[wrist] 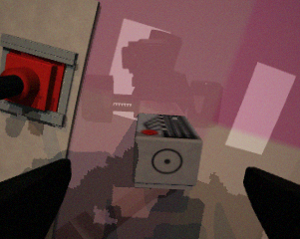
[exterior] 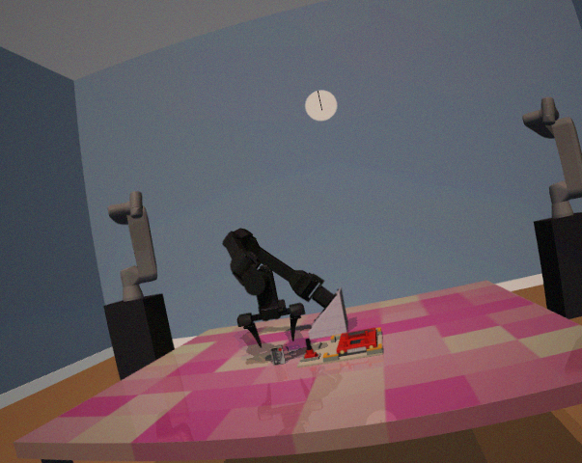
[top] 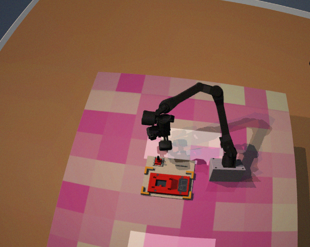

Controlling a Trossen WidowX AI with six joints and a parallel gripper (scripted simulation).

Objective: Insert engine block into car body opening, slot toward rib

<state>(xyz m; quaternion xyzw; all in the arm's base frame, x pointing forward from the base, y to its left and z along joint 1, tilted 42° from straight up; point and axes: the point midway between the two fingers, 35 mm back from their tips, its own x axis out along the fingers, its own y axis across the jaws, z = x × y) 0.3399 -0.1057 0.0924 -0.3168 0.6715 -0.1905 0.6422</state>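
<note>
The grey engine block point(wrist: 166, 149) point(exterior: 278, 356) lies on the table, off the board, with its circle-marked face up and its ribs and red dot to the side. My gripper point(wrist: 159, 172) point(exterior: 274, 340) point(top: 160, 142) is open and empty, one finger on each side of the block and not touching it. In the top view the gripper hides the block. The red car body point(top: 168, 183) point(exterior: 358, 340) sits on the beige board point(top: 176, 165) point(wrist: 40, 149), its rectangular opening point(top: 160, 182) empty.
A red knob in a grey frame point(top: 158, 160) point(exterior: 314, 350) point(wrist: 32, 82) stands on the board's corner, close to my left finger. The arm's grey base point(top: 225, 172) is right of the board. Two grey arms on black pedestals point(exterior: 138, 329) point(exterior: 570, 258) stand beyond the table.
</note>
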